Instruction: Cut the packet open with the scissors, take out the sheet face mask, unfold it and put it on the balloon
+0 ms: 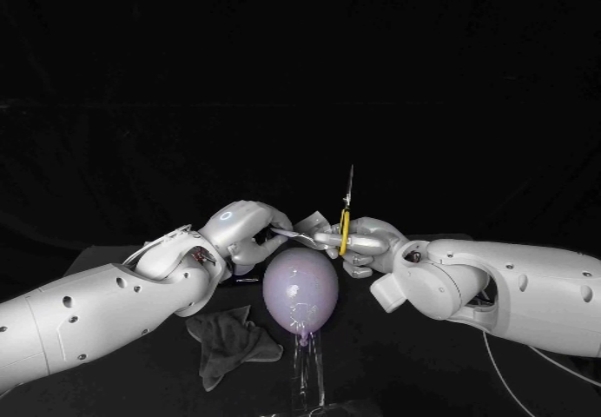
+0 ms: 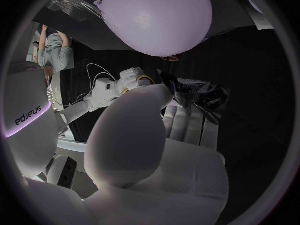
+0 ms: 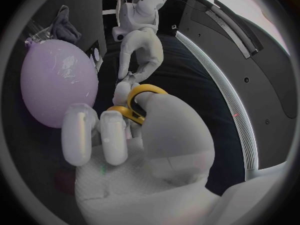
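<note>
A lilac balloon [image 1: 300, 291] stands on a clear holder at the table's middle. Just behind its top, my left hand [image 1: 251, 230] holds a small silvery packet [image 1: 292, 229]; in the left wrist view the packet [image 2: 201, 96] looks dark and crinkled, sticking out past my fingers [image 2: 187, 122] with the balloon [image 2: 156, 15] beyond. My right hand [image 1: 366, 243] grips yellow-handled scissors [image 1: 345, 228], their thin blades pointing straight up beside the packet. In the right wrist view the yellow handles [image 3: 140, 102] loop round my right hand [image 3: 125, 135], near the balloon [image 3: 56, 82] and my left hand [image 3: 140, 50].
A crumpled grey cloth [image 1: 232, 340] lies on the black table in front of my left forearm, left of the balloon's clear holder [image 1: 307, 373]. The same cloth [image 3: 65, 27] shows beyond the balloon in the right wrist view.
</note>
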Controlling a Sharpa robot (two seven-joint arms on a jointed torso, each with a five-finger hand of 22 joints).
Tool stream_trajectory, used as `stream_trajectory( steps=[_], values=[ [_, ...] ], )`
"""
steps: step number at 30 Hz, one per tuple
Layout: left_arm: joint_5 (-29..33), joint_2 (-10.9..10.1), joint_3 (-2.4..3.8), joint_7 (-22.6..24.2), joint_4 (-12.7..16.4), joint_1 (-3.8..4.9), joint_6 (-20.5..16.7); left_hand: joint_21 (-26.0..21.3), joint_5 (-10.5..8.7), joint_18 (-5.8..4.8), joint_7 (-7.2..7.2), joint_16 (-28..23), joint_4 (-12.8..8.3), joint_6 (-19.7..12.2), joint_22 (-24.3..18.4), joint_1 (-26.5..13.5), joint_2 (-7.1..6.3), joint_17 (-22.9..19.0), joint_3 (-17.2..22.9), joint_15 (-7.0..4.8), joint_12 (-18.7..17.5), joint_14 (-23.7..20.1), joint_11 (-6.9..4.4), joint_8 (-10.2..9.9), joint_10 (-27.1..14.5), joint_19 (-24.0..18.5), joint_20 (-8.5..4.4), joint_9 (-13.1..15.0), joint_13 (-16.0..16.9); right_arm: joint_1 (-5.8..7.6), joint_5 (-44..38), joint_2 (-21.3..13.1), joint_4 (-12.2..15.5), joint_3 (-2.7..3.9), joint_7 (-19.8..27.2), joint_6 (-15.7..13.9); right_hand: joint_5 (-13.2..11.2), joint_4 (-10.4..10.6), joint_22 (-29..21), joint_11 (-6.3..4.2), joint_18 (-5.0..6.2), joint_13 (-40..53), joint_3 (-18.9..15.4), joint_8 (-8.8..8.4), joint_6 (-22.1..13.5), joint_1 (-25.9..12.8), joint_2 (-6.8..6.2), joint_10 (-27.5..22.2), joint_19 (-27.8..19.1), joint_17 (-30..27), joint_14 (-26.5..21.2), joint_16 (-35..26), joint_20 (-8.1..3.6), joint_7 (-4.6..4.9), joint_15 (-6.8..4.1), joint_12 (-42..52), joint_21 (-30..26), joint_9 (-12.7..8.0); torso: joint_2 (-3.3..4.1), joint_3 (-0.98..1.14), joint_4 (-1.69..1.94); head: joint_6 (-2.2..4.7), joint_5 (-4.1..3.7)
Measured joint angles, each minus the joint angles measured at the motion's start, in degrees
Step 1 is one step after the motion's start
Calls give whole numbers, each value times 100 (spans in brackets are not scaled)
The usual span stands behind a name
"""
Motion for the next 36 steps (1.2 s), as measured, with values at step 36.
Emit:
stream_trajectory(
  steps=[36],
  values=[
    [3549,-370,88,-14,-25,4,1167,-499,55,-667,-83,-789,973,-2699,-383,-298,-735,-308,-4918,633,70,-1383,774,-1426,-2250,-851,84,-787,17,-11,-774,-121,102,-7,112,-253,-24,-277,1,-50,-6,82,511,66,130,-402,-41,50,2,0,19,45,-44,-49,-19,0,-9,60,-3,9,-2,-15,-29]
  ],
)
